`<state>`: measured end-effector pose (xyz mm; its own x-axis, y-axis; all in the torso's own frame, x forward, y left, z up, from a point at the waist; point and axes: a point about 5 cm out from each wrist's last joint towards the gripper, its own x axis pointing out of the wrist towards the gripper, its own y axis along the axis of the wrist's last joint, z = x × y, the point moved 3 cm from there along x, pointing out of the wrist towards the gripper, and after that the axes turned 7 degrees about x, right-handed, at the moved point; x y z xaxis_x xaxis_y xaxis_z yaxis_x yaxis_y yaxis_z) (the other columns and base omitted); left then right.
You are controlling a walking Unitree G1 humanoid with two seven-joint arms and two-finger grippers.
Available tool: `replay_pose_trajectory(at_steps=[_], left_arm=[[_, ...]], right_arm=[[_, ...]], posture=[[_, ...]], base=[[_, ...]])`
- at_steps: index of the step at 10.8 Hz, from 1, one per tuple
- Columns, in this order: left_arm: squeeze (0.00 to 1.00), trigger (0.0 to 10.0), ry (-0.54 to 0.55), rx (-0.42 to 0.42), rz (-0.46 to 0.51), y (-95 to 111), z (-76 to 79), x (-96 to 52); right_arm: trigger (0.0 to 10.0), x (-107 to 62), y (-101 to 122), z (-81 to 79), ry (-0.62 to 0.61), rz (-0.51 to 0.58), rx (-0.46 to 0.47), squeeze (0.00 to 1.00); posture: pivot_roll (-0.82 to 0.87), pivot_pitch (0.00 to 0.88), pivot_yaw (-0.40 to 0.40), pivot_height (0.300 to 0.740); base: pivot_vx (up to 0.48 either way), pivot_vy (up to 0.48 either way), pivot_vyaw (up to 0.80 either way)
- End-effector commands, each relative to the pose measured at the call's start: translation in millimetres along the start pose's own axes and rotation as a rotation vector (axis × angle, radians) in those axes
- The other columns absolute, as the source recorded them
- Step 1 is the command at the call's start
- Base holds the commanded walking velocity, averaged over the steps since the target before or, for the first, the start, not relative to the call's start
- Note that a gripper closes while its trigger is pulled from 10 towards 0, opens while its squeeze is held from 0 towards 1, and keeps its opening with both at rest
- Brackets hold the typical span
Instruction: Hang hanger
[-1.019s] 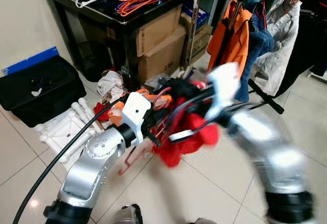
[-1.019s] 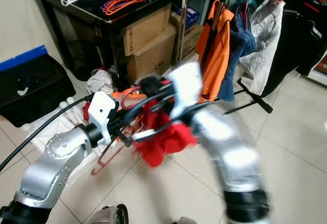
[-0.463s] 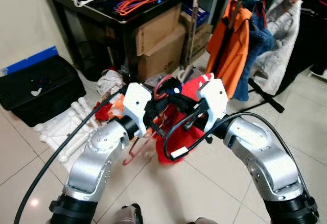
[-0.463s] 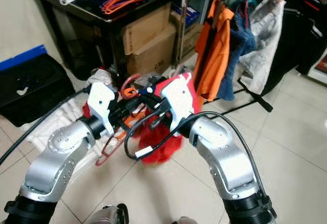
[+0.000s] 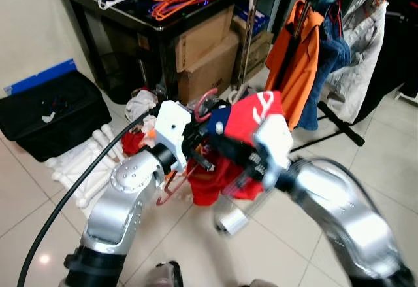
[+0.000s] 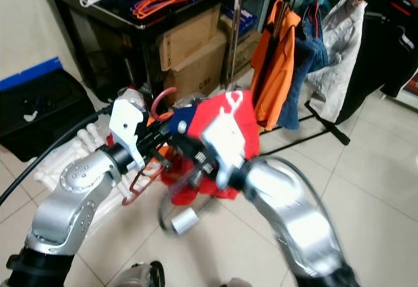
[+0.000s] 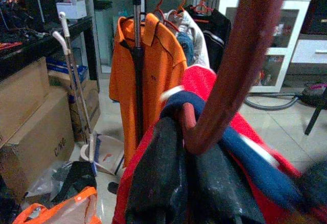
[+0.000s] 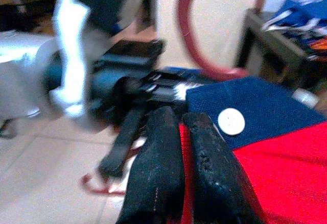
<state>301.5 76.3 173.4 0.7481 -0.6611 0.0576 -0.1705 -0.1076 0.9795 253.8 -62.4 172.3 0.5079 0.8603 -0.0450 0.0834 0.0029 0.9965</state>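
Dark red plastic hanger (image 5: 177, 181), hook (image 6: 159, 101) curving upward, held above the tiled floor. A red garment (image 5: 251, 120) with navy collar (image 8: 245, 109) and a white button (image 8: 231, 121) drapes over it.

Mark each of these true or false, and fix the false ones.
1. The left claw is shut on the red hanger. True.
2. The right claw pinches the red shirt. True.
3. The orange shirt lies on the floor. False: it hangs on the clothes rack.
4. The cardboard boxes sit on top of the black table. False: they stand under it.
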Motion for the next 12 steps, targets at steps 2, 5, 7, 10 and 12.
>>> replay_pose_trajectory(at_steps=[2, 5, 7, 10, 12], left_arm=[[0.00, 10.0, 0.014, 0.018, 0.094, 21.0, -0.6, 10.3], [0.00, 10.0, 0.005, 0.030, 0.090, 20.4, -2.1, 9.1], [0.00, 10.0, -0.001, 0.030, 0.083, 18.4, -1.0, 8.7], [0.00, 10.0, -0.005, 0.033, 0.076, 16.5, -1.5, 8.5], [0.00, 10.0, -0.002, 0.034, 0.081, 17.5, -1.8, 9.1]], right_arm=[[2.5, 15.0, -28.8, 7.6, -0.045, -0.080, -0.044, 0.58], [0.0, 19.9, -4.3, 19.0, -0.110, 0.045, -0.010, 0.62], [0.0, 18.6, 10.5, 28.3, -0.155, 0.114, -0.016, 0.63], [0.0, 6.8, 52.0, 54.6, -0.241, 0.241, -0.029, 0.64], [0.0, 4.2, 47.0, 55.8, -0.245, 0.225, -0.053, 0.62]], posture=[[-0.16, 0.096, 0.018, 0.740], [-0.16, 0.096, 0.027, 0.740], [-0.15, 0.097, 0.028, 0.740], [-0.16, 0.094, 0.028, 0.740], [-0.15, 0.093, 0.024, 0.740]], base=[[0.000, 0.000, 0.00], [0.000, 0.000, 0.00], [0.000, 0.000, 0.00], [0.000, 0.000, 0.00], [0.000, 0.000, 0.00]])
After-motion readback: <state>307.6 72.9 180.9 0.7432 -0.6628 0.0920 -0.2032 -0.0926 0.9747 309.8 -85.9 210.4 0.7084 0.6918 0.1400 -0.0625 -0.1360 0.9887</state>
